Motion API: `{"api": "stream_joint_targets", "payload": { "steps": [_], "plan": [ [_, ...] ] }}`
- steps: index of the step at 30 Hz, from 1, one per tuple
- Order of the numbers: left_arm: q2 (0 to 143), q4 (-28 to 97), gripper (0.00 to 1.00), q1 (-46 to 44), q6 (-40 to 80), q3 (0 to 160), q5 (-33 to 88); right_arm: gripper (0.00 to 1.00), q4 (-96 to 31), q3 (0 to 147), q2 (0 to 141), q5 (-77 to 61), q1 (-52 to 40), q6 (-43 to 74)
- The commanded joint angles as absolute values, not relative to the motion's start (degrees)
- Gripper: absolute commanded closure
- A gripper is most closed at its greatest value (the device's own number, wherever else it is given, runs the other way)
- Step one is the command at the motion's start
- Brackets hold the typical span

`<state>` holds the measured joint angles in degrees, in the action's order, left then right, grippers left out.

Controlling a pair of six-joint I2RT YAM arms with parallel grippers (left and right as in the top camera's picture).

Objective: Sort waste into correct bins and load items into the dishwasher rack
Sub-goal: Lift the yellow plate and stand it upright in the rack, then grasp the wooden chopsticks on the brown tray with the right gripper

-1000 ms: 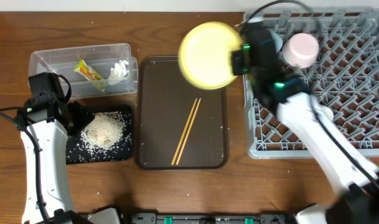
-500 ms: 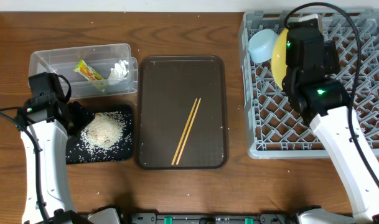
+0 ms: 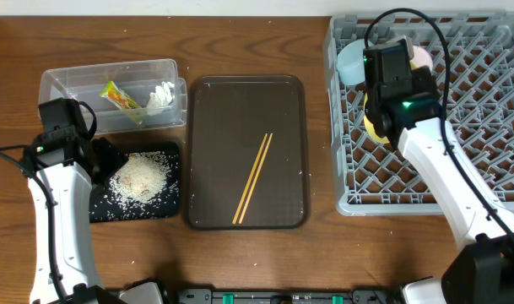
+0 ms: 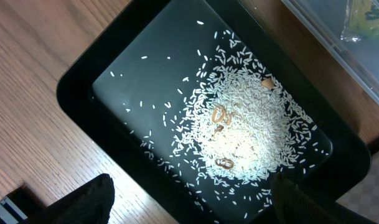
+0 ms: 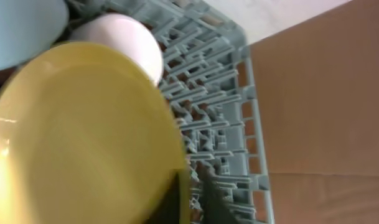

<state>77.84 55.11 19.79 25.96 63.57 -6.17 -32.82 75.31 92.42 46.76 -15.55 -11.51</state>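
Yellow round plate (image 3: 374,125) sits edgewise among the pegs of the large grey plastic dishwasher rack (image 3: 493,127), toward its ten o'clock corner, so loading is in hand. Whether the right gripper (image 5: 195,200) pinches the rim or stands free, I cannot tell. Next, it should lift clear, then fetch the wooden chopsticks (image 3: 252,178) at nine o'clock.

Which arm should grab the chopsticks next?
Probably right: the chopsticks lie between both arms, but the rack is beside the right gripper, holding the yellow plate. The left gripper hangs over the black tray.
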Motion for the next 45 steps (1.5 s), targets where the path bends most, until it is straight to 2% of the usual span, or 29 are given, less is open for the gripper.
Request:
{"api": "stream_joint_targets", "payload": {
  "steps": [1, 2, 4, 7, 13, 15, 17, 21, 27, 33, 38, 45],
  "plan": [
    [77.5, 55.2, 0.17, 19.9, 26.9, 64.0, -6.4, 0.41, -32.1, 76.1, 91.1, 42.2, -15.9, -4.1],
    [77.5, 55.2, 0.17, 19.9, 26.9, 64.0, -6.4, 0.29, -31.7, 76.1, 90.6, 41.2, -15.9, -2.0],
    [77.5, 55.2, 0.17, 19.9, 26.9, 64.0, -6.4, 0.18, -30.5, 76.1, 88.9, 38.5, -15.9, 1.7],
    [77.5, 55.2, 0.17, 19.8, 26.9, 64.0, -6.4, 0.17, -28.4, 76.1, 85.6, 30.7, -16.0, 1.9],
    [77.5, 55.0, 0.17, 19.9, 26.9, 64.0, -5.0, 0.28, -26.0, 76.1, 81.3, 1.3, -17.4, 5.2],
    [77.5, 55.0, 0.17, 19.9, 26.9, 64.0, -5.0, 0.28, -27.5, 76.1, 81.7, -7.3, -18.6, 8.7],
    [77.5, 55.0, 0.17, 19.9, 26.9, 64.0, -5.0, 0.24, -29.6, 76.1, 82.9, -11.6, -20.4, 12.1],
    [77.5, 55.0, 0.17, 19.9, 26.9, 64.0, -5.0, 0.23, -35.5, 76.1, 86.7, -12.7, -25.4, 15.9],
    [77.5, 55.0, 0.17, 19.9, 26.9, 64.0, -5.0, 0.31, -39.0, 76.1, 95.9, -12.7, -33.9, 19.1],
    [77.5, 55.0, 0.17, 19.9, 26.9, 64.0, -5.0, 0.40, -39.2, 76.1, 105.2, -11.6, -40.3, 31.1],
    [77.5, 55.0, 0.17, 19.9, 26.9, 64.0, -5.0, 0.50, -39.3, 76.1, 110.2, -10.2, -42.8, 36.9],
    [77.5, 55.0, 0.17, 19.9, 26.9, 64.0, -5.0, 0.50, -39.1, 76.1, 113.8, -7.5, -44.0, 38.2]
  ]
}}
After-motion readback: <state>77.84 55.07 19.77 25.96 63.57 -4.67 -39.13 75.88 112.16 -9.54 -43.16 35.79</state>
